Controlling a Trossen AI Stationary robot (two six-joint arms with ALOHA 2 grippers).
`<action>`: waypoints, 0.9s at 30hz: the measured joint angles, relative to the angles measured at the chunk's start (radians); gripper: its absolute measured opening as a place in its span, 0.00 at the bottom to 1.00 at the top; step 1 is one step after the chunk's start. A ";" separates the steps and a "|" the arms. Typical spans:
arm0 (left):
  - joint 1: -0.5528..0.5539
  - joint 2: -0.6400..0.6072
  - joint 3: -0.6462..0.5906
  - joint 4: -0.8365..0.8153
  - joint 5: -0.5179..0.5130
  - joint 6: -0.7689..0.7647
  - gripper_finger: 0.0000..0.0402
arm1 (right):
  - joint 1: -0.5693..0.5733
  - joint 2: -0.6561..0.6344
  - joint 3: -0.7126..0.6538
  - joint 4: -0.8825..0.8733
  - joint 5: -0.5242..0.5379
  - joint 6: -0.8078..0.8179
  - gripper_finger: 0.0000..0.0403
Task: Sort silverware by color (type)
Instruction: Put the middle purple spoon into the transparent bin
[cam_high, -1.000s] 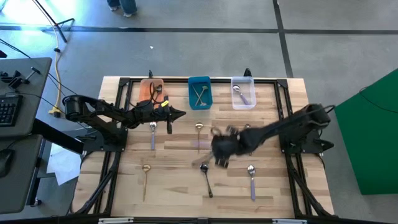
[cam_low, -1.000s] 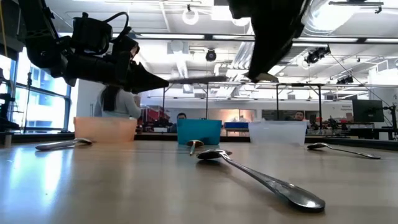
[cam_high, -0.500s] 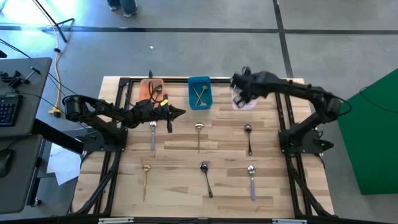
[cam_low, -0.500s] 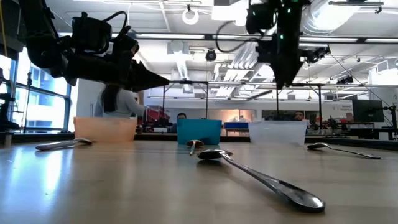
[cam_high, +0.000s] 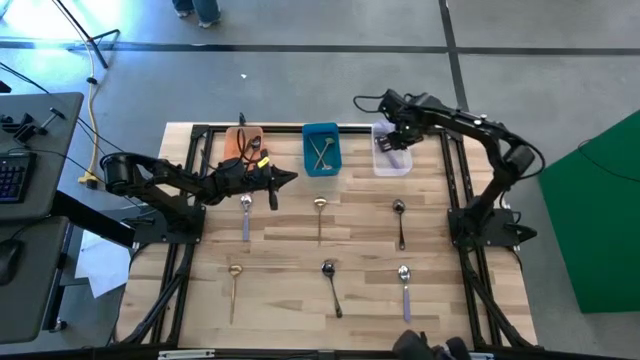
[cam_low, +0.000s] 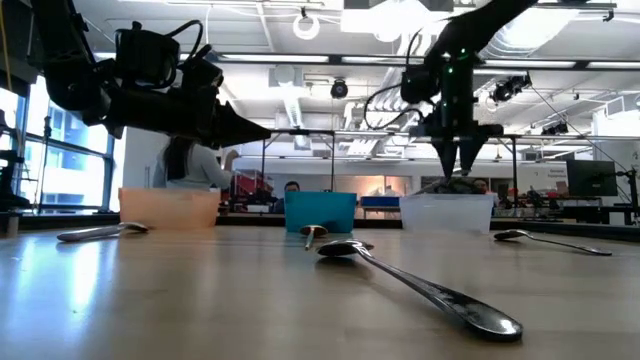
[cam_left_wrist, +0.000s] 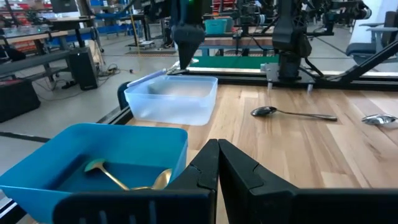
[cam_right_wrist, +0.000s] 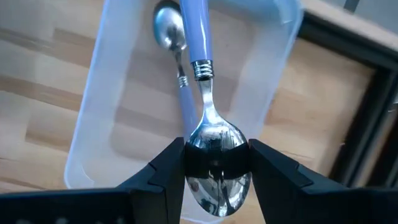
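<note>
A lavender spoon (cam_right_wrist: 208, 118) is clamped by its bowl in the right gripper (cam_right_wrist: 216, 163), poised over the clear bin (cam_right_wrist: 99, 112) where its match (cam_right_wrist: 177, 62) lies. The left gripper (cam_left_wrist: 217, 163) is pinched empty beside the teal bin (cam_left_wrist: 74, 163).

My two arms are dark, jointed links. The left arm (cam_high: 170, 180) carries black cabling and a yellow tag near its wrist. The right arm (cam_high: 480, 135) trails a black cable.

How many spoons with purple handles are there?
4. The held spoon hangs in the right gripper over the clear bin; a second spoon lies inside it; a third spoon lies by the left gripper; a fourth spoon on the table's right side. More may hide.
</note>
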 joint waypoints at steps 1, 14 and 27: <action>0.000 0.000 0.000 -0.001 0.000 0.000 0.00 | 0.000 0.012 0.000 0.000 -0.015 0.010 0.35; 0.000 0.000 0.000 -0.005 0.002 -0.019 0.00 | 0.046 0.072 0.000 -0.014 -0.067 0.098 0.35; -0.001 0.000 0.000 -0.018 0.006 -0.046 0.00 | 0.043 0.131 0.000 0.007 -0.067 0.079 0.40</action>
